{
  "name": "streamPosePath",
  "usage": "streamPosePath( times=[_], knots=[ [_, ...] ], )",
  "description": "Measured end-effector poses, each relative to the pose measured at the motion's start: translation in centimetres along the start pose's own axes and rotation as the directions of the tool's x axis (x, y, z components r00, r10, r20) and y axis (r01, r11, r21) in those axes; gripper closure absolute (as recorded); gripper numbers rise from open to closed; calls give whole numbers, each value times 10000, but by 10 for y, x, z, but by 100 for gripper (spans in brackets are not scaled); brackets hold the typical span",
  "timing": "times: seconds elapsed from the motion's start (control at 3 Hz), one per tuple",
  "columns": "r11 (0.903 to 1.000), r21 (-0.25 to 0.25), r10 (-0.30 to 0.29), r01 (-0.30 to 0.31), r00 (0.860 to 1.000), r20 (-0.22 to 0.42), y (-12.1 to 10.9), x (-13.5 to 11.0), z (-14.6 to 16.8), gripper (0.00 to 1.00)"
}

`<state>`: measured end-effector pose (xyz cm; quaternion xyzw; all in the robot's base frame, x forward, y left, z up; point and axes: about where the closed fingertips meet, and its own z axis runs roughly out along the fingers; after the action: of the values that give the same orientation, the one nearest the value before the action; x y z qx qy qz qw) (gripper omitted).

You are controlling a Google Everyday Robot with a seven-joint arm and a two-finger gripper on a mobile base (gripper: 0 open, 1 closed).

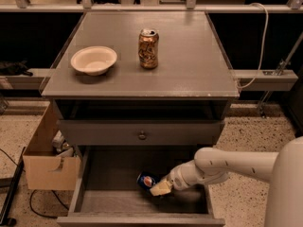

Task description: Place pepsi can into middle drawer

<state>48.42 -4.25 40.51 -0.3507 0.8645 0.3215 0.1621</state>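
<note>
Camera view: the pincer (159, 187) sits low inside the open middle drawer (118, 203), clamped on the pepsi can (147, 180), which tilts just above the drawer's pale floor. The white arm (227, 167) reaches in from the right, sloping down and leftward over the drawer's side wall. Above, the counter (189, 65) carries a gold-brown can (148, 48) and a bowl (93, 60), standing apart.

A white bowl (93, 59) and gold-brown can (148, 48) stand on the cabinet top (189, 67), cardboard box (47, 169) alongside.
</note>
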Motion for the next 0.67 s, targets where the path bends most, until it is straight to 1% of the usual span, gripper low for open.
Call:
streamPosePath(
  times=[0.67],
  knots=[
    [9996, 198, 188, -185, 9997, -124, -14, 9, 21, 100]
  ],
)
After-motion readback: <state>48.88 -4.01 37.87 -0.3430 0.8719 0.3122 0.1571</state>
